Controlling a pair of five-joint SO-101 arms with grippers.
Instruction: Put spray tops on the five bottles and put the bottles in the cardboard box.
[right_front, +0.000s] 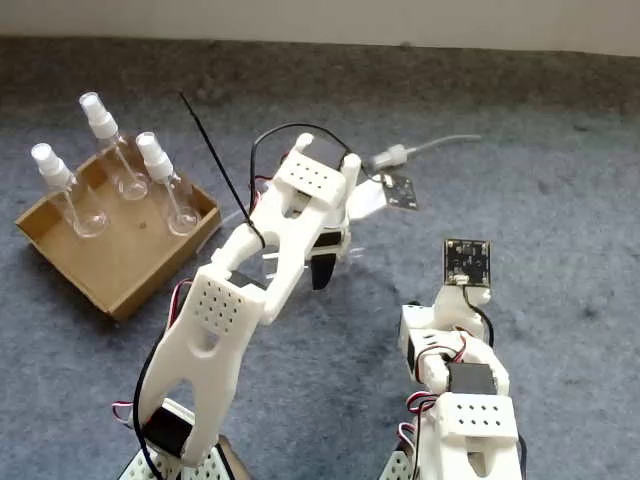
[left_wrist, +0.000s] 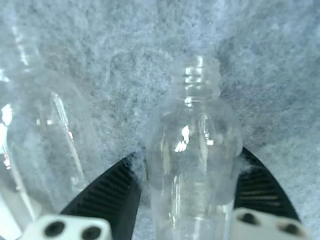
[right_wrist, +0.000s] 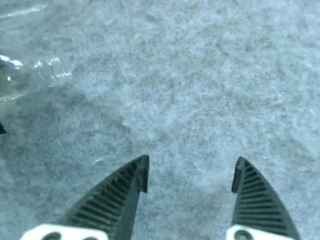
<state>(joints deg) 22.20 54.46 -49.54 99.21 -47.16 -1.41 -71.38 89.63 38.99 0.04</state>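
high view looks down from behind both arms over the bench (right_front: 560, 180); wrist views sit close above that same bench, looking past the left end effector (left_wrist: 189, 155) and right end effector (right_wrist: 193, 159)

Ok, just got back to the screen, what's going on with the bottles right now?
Three bottles with spray tops already stand in the cardboard box. The left gripper has its jaws open around an uncapped bottle out on the carpet, with a second clear bottle beside it. A loose spray top lies on the carpet just beyond that arm. The right gripper hangs over bare carpet, jaws open and empty.
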